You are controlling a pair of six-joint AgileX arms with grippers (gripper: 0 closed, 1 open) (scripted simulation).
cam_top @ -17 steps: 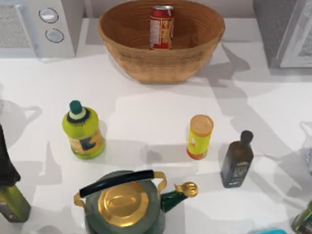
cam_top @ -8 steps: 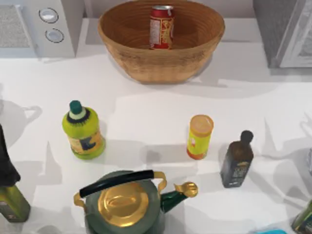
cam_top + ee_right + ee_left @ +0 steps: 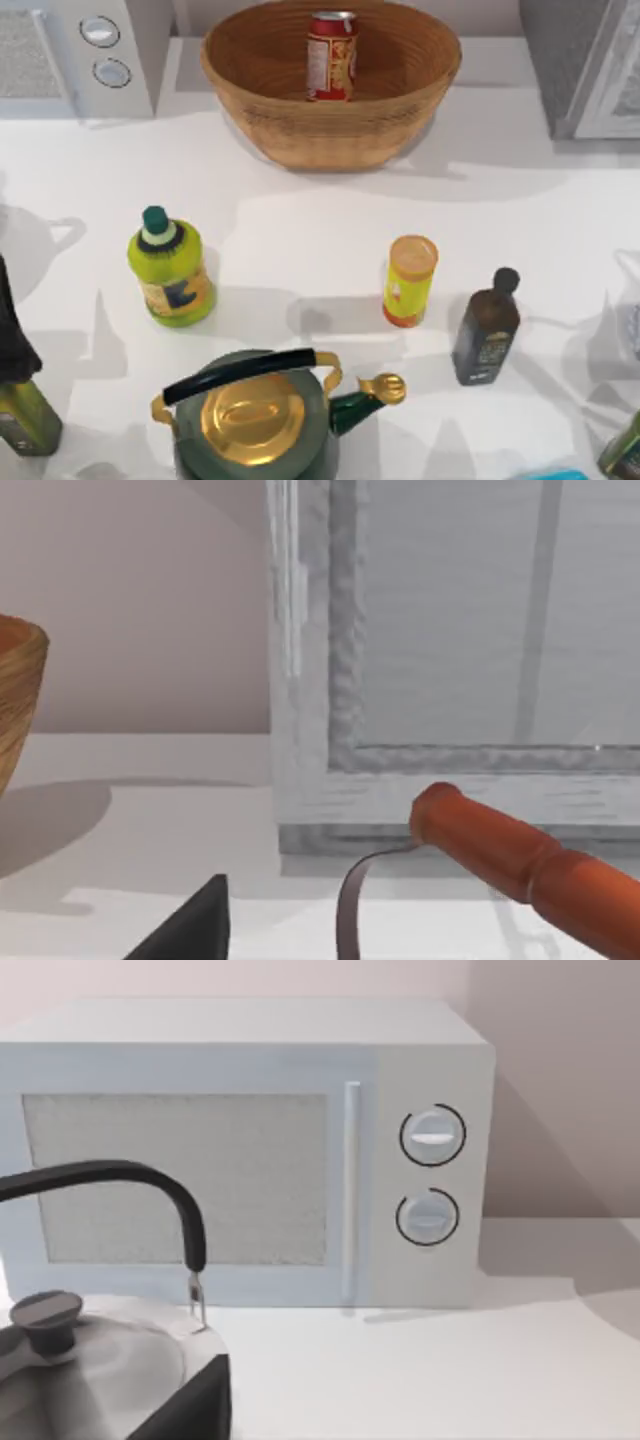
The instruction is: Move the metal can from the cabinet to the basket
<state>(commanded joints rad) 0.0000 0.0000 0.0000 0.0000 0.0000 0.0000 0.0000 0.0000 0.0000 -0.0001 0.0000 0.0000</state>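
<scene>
Shadows that lay across the desk (image 3: 300, 240) to the right of the basket (image 3: 300, 140) a second ago have drawn off toward the right edge; none of the things on the desk has shifted.

The metal can (image 3: 331, 55) stands upright inside the basket, toward its far wall, with its silver top showing. The basket sits at the middle of the desk's far edge. The cabinet (image 3: 585, 70) stands at the far right corner, well apart from the can. The white microwave (image 3: 70, 50) with two round knobs fills the far left corner.

Nearer the middle of the desk, a yellow tube (image 3: 410, 282) with an orange lid stands upright. A dark bottle (image 3: 487, 330) is just beside it toward the right edge. A yellow-green bottle (image 3: 172, 268) with a green cap stands toward the left edge. A green kettle (image 3: 255, 415) with a gold lid and a black handle sits at the near edge.

The right wrist view faces the cabinet's pale framed door, with a slice of the basket's rim, an orange-red handle (image 3: 520, 855) and a dark tip of the right gripper (image 3: 195, 925). The left wrist view faces the microwave front over a grey kettle (image 3: 90, 1360), with a dark wedge of the left gripper (image 3: 200, 1410) beside it. Whether either gripper is wide or narrow I cannot tell.
</scene>
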